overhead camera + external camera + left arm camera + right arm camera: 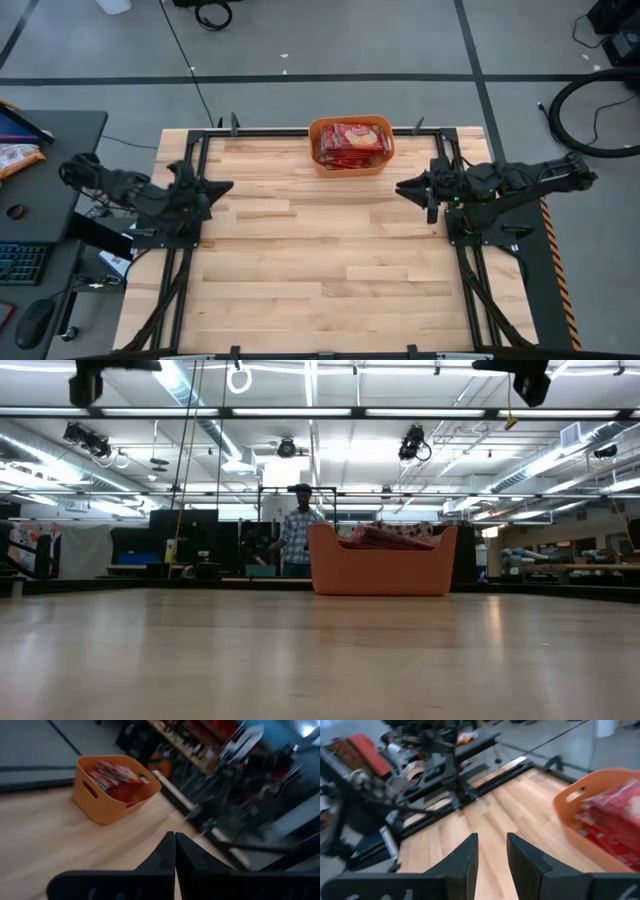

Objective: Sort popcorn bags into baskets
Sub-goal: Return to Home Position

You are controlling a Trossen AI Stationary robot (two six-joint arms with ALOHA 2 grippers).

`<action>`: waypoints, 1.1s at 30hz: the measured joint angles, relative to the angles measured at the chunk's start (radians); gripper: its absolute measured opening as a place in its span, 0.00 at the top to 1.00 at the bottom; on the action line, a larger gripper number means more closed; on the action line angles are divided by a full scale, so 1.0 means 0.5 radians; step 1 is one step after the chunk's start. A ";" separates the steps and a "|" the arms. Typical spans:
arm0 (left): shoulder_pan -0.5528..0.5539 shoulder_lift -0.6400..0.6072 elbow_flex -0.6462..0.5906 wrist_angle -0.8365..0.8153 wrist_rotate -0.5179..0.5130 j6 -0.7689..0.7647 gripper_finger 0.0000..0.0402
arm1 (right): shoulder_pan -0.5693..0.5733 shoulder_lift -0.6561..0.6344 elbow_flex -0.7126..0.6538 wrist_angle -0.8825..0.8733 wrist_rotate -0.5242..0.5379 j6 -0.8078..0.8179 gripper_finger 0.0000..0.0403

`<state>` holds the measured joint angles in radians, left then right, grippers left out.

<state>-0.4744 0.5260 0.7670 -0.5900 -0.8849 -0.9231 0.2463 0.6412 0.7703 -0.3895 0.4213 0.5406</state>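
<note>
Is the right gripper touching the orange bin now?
Apart. The high view shows bare table between the right gripper and the orange bin.

Across the middle of the overhead frame lies a table (330, 260) of pale wood planks, smooth, with visible grain. Seen from table height, its surface has a soft sheen. At upper centre, a bin (313, 146) of smooth orange plastic holds popcorn bags (352, 142) in glossy red film. Black metal rails (183, 270) edge the table. At mid left and mid right, the left gripper (225, 186) and right gripper (402, 186) look matt black. The floor (350, 40) is smooth grey.
</note>
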 joint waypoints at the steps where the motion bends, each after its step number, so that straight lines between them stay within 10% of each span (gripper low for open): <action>1: 0.000 -0.063 -0.121 0.129 -0.007 -0.005 0.99 | 0.012 -0.009 -0.019 0.005 -0.028 0.000 0.74; 12: 0.000 -0.340 -0.909 0.933 0.056 -0.286 0.99 | 0.104 -0.266 -0.261 0.131 -0.226 0.051 0.89; 33: -0.002 -0.338 -0.994 0.880 0.004 -0.394 0.99 | 0.155 -0.928 -1.267 0.662 -0.157 0.609 0.97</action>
<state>-0.4754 0.3573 0.2701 -0.1501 -0.8831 -1.1199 0.3237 0.1771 0.1367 -0.0587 0.3427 0.8452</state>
